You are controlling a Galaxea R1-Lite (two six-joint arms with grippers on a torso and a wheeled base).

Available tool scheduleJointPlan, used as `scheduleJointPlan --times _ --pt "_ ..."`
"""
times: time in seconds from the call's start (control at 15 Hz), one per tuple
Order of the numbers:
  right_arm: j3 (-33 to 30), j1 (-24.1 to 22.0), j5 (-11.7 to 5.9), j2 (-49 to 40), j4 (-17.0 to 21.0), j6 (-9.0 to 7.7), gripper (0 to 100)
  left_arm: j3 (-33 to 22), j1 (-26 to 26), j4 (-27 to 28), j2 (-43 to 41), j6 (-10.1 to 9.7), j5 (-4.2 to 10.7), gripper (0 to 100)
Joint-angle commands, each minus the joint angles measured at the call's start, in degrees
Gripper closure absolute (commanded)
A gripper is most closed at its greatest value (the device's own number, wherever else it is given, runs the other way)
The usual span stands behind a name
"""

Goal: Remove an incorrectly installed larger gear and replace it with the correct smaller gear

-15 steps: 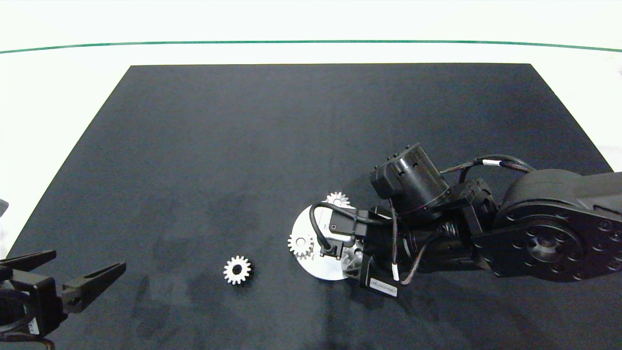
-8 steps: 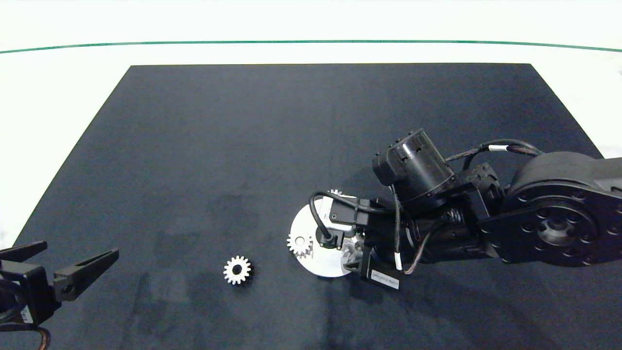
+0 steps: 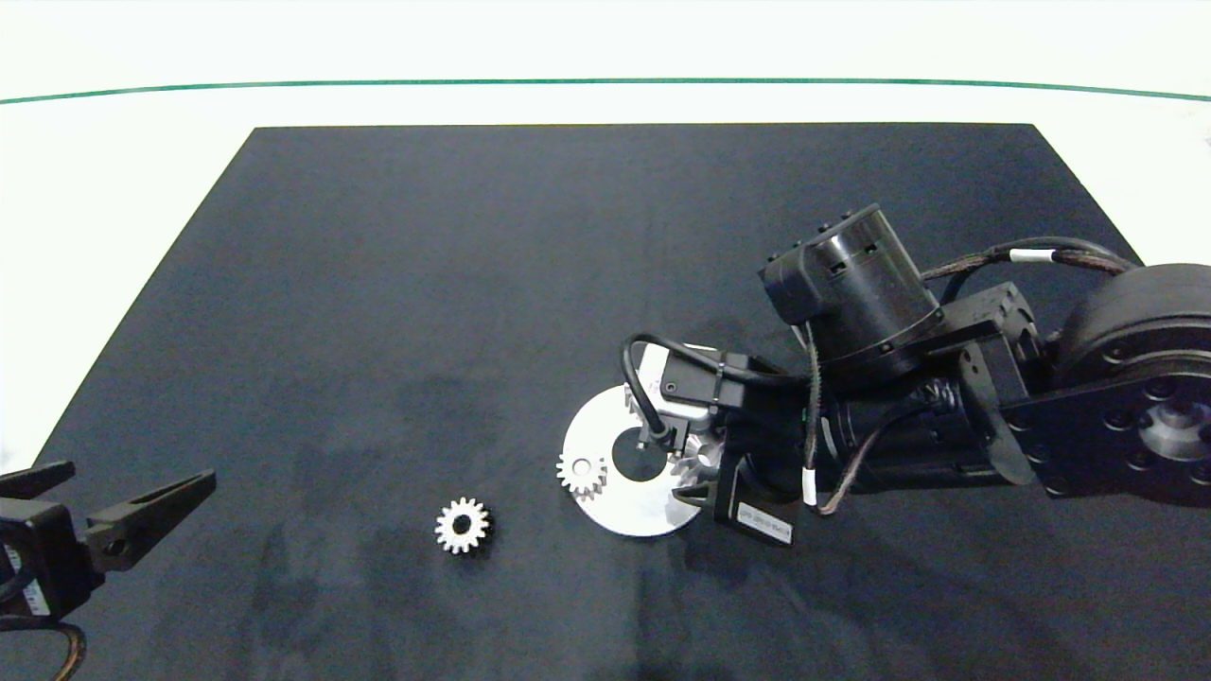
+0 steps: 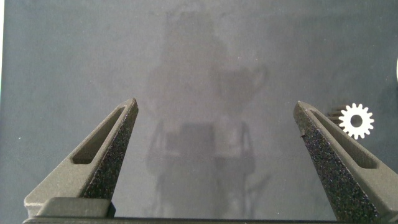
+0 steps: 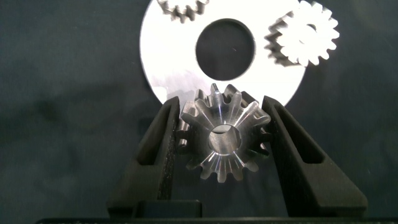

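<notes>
Gears sit low in the middle of my head view. My right claw (image 5: pixel 224 140) grips the big gear (image 5: pixel 225 138) between its fingers (image 5: pixel 163 140), held just off the round plate (image 3: pixel 591 430), beside the plate's dark middle hole (image 3: pixel 639 454). Two more gears (image 5: pixel 306 38) sit at the plate's edge. The small gear (image 3: pixel 463 525) lies flat on the dark bench (image 3: pixel 473 284), left of the plate and apart from it. My left claw (image 4: pixel 214 134) waits at the lower left of the head view, fingers spread wide with nothing between them, well apart from the small gear.
</notes>
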Motion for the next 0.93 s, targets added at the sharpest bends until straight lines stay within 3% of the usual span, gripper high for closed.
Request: scheduleJointPlan --times 0.07,0.13,0.27,0.4,0.6,0.8,0.93 --pt "0.13 -2.65 -1.69 -2.7 0.08 3.25 72 0.02 0.18 0.06 -0.02 0.09 -0.01 0" --pt "0.13 -4.32 -3.18 -3.49 0.08 5.45 72 0.02 0.18 -0.03 -0.02 0.26 -0.01 0" --pt "0.48 -7.57 -5.21 -4.28 0.08 8.09 72 0.02 0.18 0.06 -0.11 0.44 -0.01 0" --pt "1.62 -10.38 -5.21 -4.89 0.08 10.81 72 0.11 0.18 0.32 0.07 0.53 0.08 0" --pt "5.58 -15.04 -4.94 -4.81 -0.36 12.92 72 0.2 0.01 0.32 1.04 1.23 0.17 0" --pt "7.07 -17.24 -5.03 -4.46 -0.45 17.32 72 0.2 0.01 0.32 1.56 2.37 0.17 0" --pt "7.95 -17.68 -4.94 -4.72 -0.54 17.76 72 0.2 -0.08 0.32 1.83 2.46 0.17 0"
